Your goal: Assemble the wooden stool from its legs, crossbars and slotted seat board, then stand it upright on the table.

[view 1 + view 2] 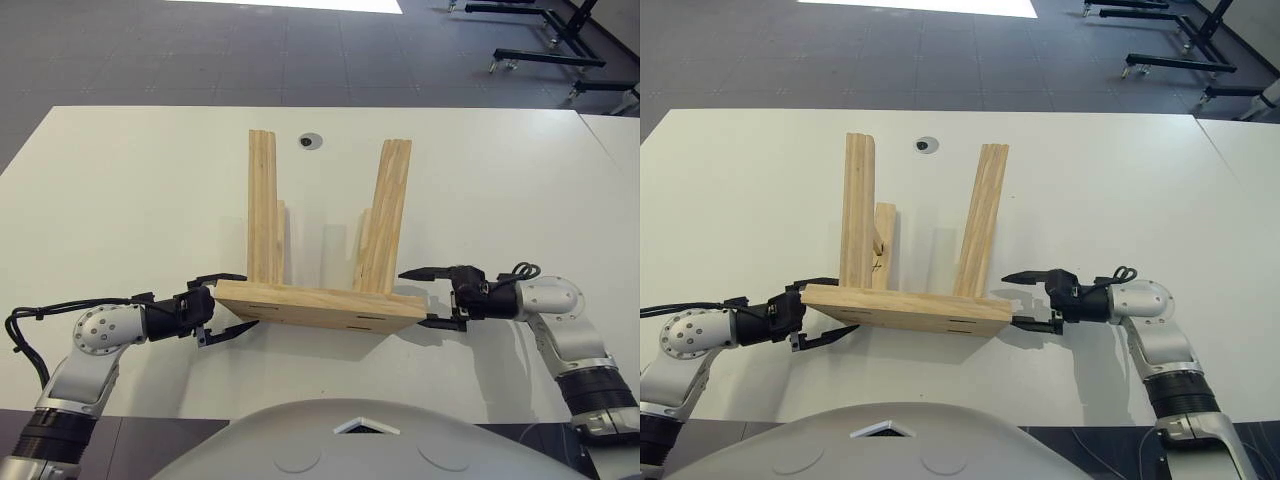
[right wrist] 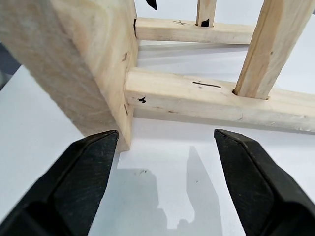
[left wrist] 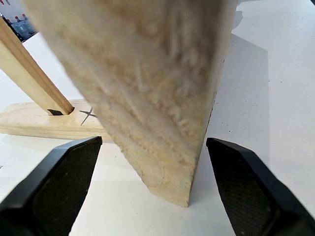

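The wooden stool lies on its side on the white table point(image 1: 130, 200). Its seat board point(image 1: 320, 307) stands on edge nearest me, and its legs point(image 1: 263, 205) point(image 1: 388, 215) point away across the table. My left gripper point(image 1: 232, 302) is open, its fingers straddling the board's left end with a gap on each side in the left wrist view point(image 3: 152, 189). My right gripper point(image 1: 412, 298) is open at the board's right end. The right wrist view shows the board's corner point(image 2: 74, 64), a leg point(image 2: 206, 96) flat on the table and a crossbar point(image 2: 268, 49) set into it.
A small round grommet point(image 1: 311, 141) sits in the table beyond the legs. A second table point(image 1: 620, 130) adjoins on the right. Black metal frames point(image 1: 545, 55) stand on the floor beyond the far edge. Bare tabletop lies on both sides of the stool.
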`<state>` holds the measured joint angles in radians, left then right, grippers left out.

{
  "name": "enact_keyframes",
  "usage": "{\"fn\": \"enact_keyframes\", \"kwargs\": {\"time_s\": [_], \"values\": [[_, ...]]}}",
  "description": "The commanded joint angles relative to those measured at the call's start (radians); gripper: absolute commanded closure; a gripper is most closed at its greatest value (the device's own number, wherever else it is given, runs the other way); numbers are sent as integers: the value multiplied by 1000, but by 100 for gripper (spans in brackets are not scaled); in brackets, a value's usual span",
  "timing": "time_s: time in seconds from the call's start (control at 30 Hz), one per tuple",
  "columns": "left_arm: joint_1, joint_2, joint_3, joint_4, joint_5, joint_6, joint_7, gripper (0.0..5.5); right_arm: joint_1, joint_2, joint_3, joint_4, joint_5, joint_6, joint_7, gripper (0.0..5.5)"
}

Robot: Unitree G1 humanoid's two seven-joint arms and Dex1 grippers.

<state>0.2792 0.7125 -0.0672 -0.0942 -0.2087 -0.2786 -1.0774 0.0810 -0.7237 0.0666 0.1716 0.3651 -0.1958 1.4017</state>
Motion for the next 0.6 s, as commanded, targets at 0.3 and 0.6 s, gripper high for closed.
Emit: {"fn": "enact_keyframes", "kwargs": {"time_s": [0.3,0.6], "values": [[-10,5,-8,-15,-3,40,24,160,11,-63,-27,42,46,-11,146,192],[-33,-13,-34,-49,-29,94,19,178,35,-17,-28,59,71,-11,171,192]]}}
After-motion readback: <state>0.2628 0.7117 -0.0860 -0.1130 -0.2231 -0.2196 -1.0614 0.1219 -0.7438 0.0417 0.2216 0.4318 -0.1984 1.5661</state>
